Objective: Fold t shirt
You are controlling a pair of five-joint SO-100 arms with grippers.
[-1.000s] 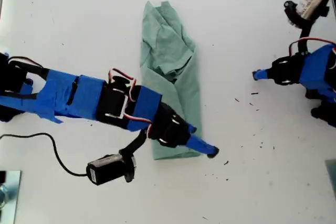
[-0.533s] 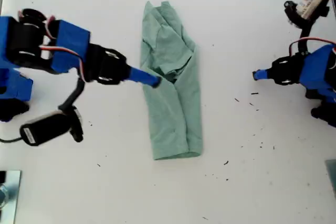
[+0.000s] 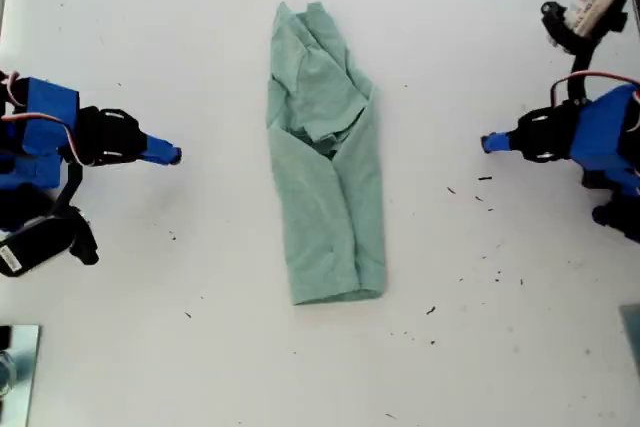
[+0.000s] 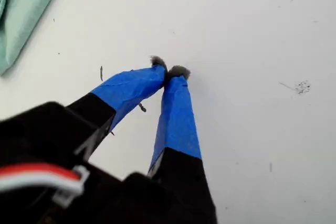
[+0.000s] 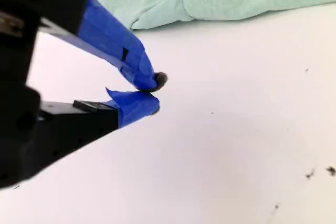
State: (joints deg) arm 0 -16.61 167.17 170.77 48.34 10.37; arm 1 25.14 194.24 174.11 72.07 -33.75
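Pale sage-green heathered cotton t shirt (image 3: 330, 167): lies flat on the plain white desk (image 3: 480, 37), about mid-desk in the exterior view. It is folded into one long narrow strip running from that view's top toward its bottom. Upper half is bunched, with several overlapping layers and creases. Lower half is smoother and ends in a fairly square edge. Nothing touches the cloth.

My first hand (image 4: 170, 69), blue-taped fingers with dark fuzzy tips: fingertips pressed together, closed on nothing, over bare desk. A corner of the t shirt shows at the edge of the first wrist view, well apart from the tips. A few dark specks (image 4: 302, 86) lie on the desk near the hand.

My second hand (image 5: 152, 90), also blue-taped: tips meet, closed, empty, over bare desk. One end of the t shirt lies beyond the tips, apart from them.

Exterior view: one blue-and-black arm (image 3: 110, 137) at the exterior view's left, its tip pointing toward the shirt and well clear of it. The other blue-and-black arm (image 3: 590, 132) is at the exterior view's right, also pointing toward the shirt and well apart from it. The wrist views do not settle which arm carries which hand. Scattered dark crumbs (image 3: 485, 179) mark the desk between the shirt and the exterior view's right arm.
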